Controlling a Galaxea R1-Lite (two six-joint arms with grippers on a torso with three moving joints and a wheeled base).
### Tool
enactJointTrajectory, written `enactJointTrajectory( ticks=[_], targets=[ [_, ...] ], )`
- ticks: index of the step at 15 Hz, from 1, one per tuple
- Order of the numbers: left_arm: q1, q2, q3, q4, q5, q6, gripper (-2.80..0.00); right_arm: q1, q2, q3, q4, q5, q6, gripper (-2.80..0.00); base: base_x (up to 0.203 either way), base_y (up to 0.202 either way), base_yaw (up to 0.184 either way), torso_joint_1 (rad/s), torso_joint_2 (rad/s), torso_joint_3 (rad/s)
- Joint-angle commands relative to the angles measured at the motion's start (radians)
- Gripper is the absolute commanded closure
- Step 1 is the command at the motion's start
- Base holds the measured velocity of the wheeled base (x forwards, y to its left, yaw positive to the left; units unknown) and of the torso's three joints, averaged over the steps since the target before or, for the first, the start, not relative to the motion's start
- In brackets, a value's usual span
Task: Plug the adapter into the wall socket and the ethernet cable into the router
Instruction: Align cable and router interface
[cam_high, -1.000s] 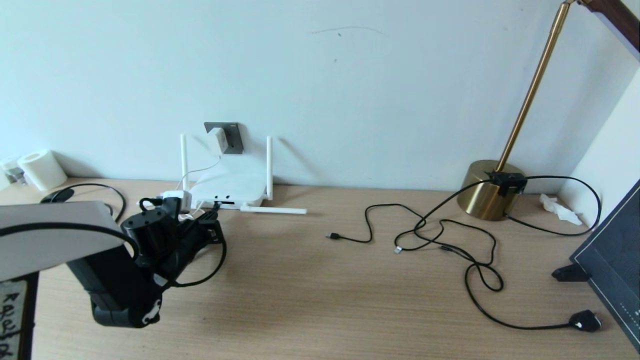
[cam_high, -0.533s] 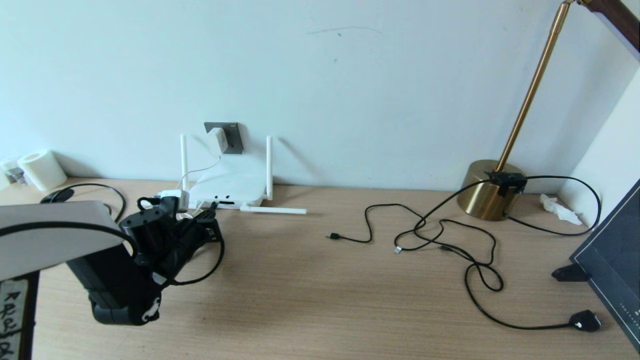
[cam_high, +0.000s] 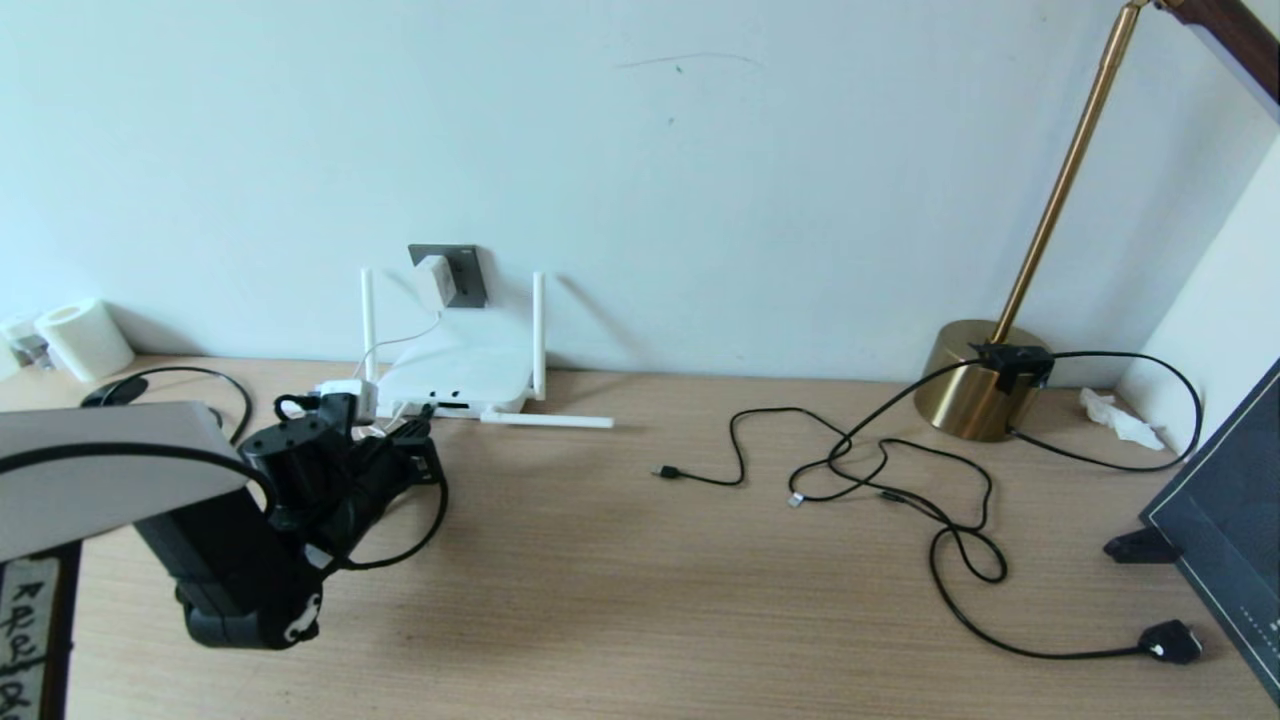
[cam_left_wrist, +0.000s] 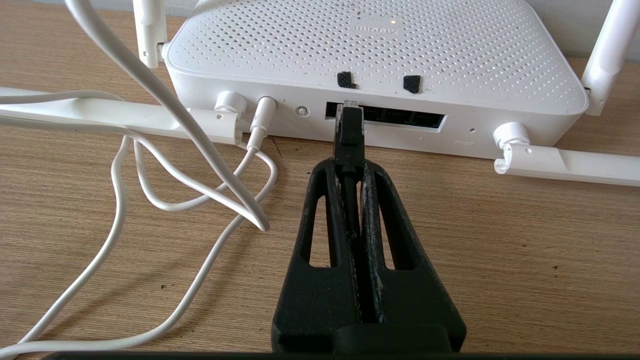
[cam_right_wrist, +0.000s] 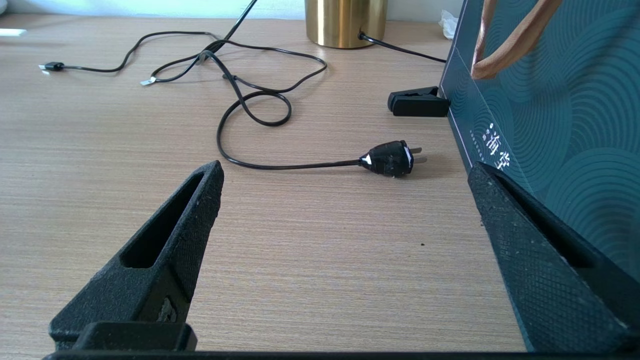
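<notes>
Desk (cam_high: 620, 590) (wood-grain) meets pale wall (cam_high: 700, 180).

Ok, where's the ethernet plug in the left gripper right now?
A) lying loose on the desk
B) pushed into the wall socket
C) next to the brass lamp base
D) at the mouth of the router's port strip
D: the left gripper is shut on the ethernet cable, whose plug tip sits at the dark port strip on the router.

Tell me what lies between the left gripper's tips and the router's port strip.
Only the ethernet cable's plug, pinched in the left gripper, its clear tip at the router port strip; the left wrist view shows this.
</notes>
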Motion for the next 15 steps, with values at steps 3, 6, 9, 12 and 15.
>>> enactJointTrajectory(
  ticks=[3,6,9,12,15],
  targets=[
    [0.000,0.011,-0.003,-0.008,-0.001,-0.001,0.00,0.000,0.000,0.011,-0.001,0.000,0.001,-2.80,0.000,0.000,0.000,0.000,0.00,0.000],
    [0.000,0.010,-0.015,-0.008,-0.001,0.001,0.00,0.000,0.000,0.011,-0.001,0.000,0.001,-2.80,0.000,0.000,0.000,0.000,0.00,0.000],
    [0.000,0.020,-0.015,-0.008,-0.001,0.000,0.00,0.000,0.000,0.011,-0.001,0.000,0.001,-2.80,0.000,0.000,0.000,0.000,0.00,0.000],
    [0.002,0.023,-0.017,-0.008,-0.002,0.000,0.00,0.000,0.000,0.011,-0.001,0.000,0.001,-2.80,0.000,0.000,0.000,0.000,0.00,0.000],
    [0.004,0.030,-0.031,-0.008,-0.002,-0.001,0.00,0.000,0.000,0.011,-0.001,0.000,0.001,-2.80,0.000,0.000,0.000,0.000,0.00,0.000]
  ],
)
